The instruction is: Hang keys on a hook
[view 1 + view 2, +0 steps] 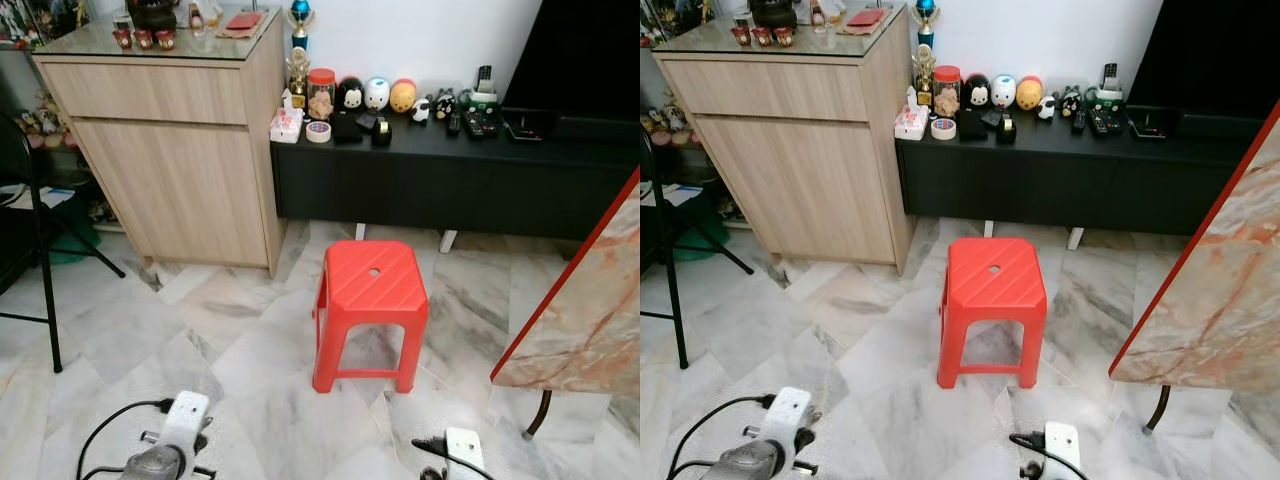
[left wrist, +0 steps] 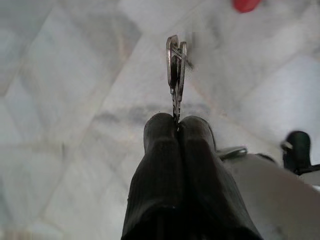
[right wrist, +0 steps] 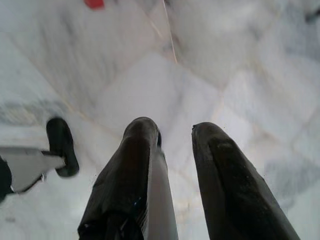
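Left eye view — a red plastic stool with a hole in its ribbed seat (image 1: 370, 285) stands on the pale grey-veined marble floor (image 1: 240, 340), midway between the robot and the furniture along the wall. Behind it, a long low black cabinet (image 1: 450, 175) carries a row of round cartoon figurines (image 1: 375, 95), a clear jar with a red lid (image 1: 321, 93) and black remote controls (image 1: 480, 120). To the left of that cabinet stands a tall light-wood cupboard with a glass top (image 1: 170, 130); further left, a black folding chair frame (image 1: 40, 240). A marble-patterned tabletop with a red edge (image 1: 585, 310) juts in at the right. Both silver arms hang low at the bottom edge, wrists just in frame.

Right eye view — same scene; the stool sits between the two arms' lines, well apart from both.

Left wrist view — the left tool (image 2: 177, 125) points down at the floor, its two black fingers pressed tight together on a bunch of silver metal keys (image 2: 175, 65) that stick out edge-on past the tips.

Right wrist view — the right tool (image 3: 175, 131) hangs over the floor, fingers parted with a clear gap, nothing between them.
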`<state>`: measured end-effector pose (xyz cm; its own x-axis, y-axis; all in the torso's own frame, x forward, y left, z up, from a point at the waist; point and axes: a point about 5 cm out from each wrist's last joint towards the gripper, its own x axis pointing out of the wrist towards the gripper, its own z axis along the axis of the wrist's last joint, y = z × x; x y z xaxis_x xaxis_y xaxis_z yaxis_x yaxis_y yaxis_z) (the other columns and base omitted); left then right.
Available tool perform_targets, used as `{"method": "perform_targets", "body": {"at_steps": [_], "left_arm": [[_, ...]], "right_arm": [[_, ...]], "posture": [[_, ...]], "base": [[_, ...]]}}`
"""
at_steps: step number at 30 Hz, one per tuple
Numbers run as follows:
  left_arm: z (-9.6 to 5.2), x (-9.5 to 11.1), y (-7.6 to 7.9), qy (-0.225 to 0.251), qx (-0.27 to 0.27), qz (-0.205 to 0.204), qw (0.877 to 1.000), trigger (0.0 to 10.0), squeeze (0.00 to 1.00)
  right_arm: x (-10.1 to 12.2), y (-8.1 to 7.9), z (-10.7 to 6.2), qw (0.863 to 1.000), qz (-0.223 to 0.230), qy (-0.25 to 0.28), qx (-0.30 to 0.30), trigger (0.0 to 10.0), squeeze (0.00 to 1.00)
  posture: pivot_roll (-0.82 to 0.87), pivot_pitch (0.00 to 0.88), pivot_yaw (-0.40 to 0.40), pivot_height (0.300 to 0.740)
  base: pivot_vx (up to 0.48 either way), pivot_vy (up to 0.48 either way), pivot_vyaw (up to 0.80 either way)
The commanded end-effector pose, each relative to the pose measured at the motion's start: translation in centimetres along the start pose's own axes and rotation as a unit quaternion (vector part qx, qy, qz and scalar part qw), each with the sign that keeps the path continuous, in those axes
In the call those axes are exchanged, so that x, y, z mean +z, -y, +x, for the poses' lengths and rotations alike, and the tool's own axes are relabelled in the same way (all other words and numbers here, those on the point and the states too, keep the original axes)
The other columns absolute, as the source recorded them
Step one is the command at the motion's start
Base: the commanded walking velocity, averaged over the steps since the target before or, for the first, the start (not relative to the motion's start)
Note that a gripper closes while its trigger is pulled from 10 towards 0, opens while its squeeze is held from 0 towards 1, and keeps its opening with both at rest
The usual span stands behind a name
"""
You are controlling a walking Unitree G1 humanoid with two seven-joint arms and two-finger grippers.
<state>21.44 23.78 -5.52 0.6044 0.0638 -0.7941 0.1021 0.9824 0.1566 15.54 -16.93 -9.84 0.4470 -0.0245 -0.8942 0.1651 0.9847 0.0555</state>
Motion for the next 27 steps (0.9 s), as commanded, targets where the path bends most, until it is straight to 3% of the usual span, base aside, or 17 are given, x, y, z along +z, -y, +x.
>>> {"method": "perform_targets", "body": {"at_steps": [1,7,9,13,27], "left_arm": [[-0.1,-1.0,-0.2,-0.009,0.010,-0.018,1.000,10.0,0.00],[-0.2,-1.7,0.0,-0.007,0.024,-0.047,0.999,10.0,0.00],[-0.2,-1.9,0.1,-0.004,0.028,-0.076,0.997,10.0,0.00],[-0.2,-2.1,0.1,-0.002,0.031,-0.081,0.996,10.0,0.00],[-0.2,-2.1,0.3,0.006,0.025,-0.102,0.994,10.0,0.00]], "right_arm": [[-0.5,0.0,0.0,1.000,0.010,0.000,-0.004,10.0,0.00],[-1.1,-0.2,-0.1,1.000,0.021,-0.003,-0.006,10.0,0.00],[-1.1,-0.1,-0.1,1.000,0.019,-0.002,-0.006,10.0,0.00],[-1.1,0.2,-0.1,1.000,0.026,-0.001,-0.011,10.0,0.00],[-1.4,0.4,-0.1,0.999,0.043,-0.003,-0.021,10.0,0.00]], "posture": [[0.03,0.029,-0.031,0.740],[0.03,0.022,-0.036,0.740],[0.03,0.020,-0.038,0.740],[0.03,0.011,-0.040,0.740],[0.02,0.000,-0.031,0.740]], "base": [[0.000,0.000,0.00],[0.000,0.000,0.00],[0.000,0.000,0.00],[0.000,0.000,0.00],[0.000,-0.369,0.00]]}}
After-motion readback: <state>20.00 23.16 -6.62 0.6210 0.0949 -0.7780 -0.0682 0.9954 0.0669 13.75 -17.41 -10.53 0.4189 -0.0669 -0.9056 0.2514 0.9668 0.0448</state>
